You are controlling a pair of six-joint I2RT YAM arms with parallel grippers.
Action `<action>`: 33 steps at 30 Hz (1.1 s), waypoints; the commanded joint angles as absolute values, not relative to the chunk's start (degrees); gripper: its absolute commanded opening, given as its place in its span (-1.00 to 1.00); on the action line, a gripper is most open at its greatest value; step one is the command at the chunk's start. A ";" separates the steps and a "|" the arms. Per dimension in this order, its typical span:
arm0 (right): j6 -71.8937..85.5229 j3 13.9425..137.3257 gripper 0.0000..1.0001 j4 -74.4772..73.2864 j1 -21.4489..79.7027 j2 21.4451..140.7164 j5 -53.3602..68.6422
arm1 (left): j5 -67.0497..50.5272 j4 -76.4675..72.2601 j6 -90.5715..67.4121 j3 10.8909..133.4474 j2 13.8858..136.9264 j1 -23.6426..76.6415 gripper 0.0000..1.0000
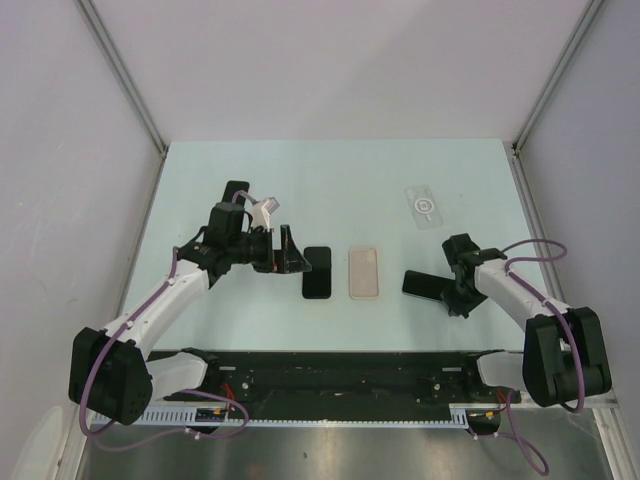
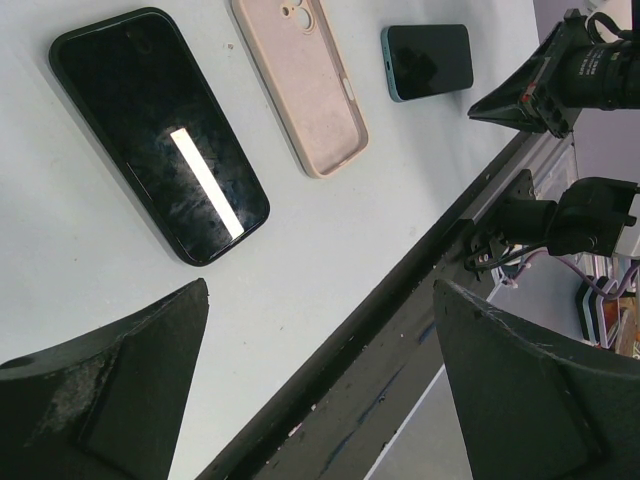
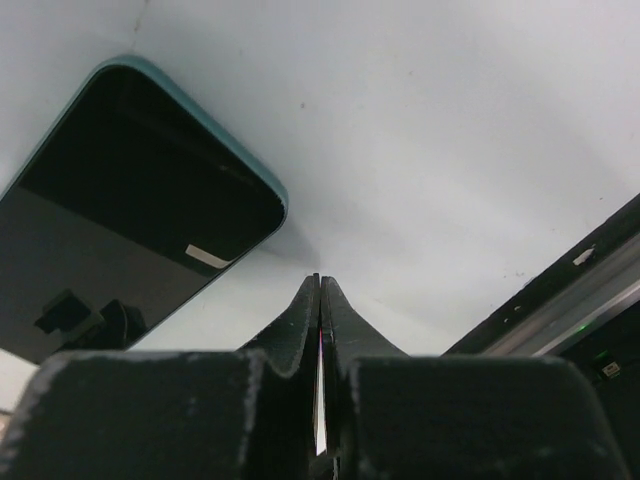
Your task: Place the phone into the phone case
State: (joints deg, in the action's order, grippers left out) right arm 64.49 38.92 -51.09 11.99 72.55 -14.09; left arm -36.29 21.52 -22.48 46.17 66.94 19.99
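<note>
Pressed tight together with nothing between them, the right gripper's [image 3: 320,310] fingers sit just by the corner of a teal-edged phone [image 3: 130,210]. Meanwhile the left gripper [image 1: 284,250] gapes wide and empty (just left of the black phone [image 1: 317,272]). That phone lies flat on the table [image 1: 330,180], screen up, beside the beige case [image 1: 364,273], not touching.

The phone [image 1: 317,272] lies just left of the phone case [image 1: 364,273].
</note>
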 commanded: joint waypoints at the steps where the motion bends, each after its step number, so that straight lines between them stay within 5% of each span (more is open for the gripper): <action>1: 66.10 38.23 -1.00 -50.19 11.25 74.35 -19.33 | -37.71 20.04 -22.50 45.97 66.01 19.69 0.94; 19: 55.73 39.02 -1.00 -32.79 7.39 81.47 -24.52 | -37.27 20.13 -22.32 45.97 66.09 19.60 0.95; 33: 44.74 50.71 -1.00 -20.22 5.62 96.32 -17.14 | -36.83 20.39 -22.15 46.05 65.57 19.60 0.96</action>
State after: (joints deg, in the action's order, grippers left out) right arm 47.24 49.12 -24.93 4.14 91.68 -21.26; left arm -36.25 21.54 -22.48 46.17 66.94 19.94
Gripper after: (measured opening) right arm 0.007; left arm 0.975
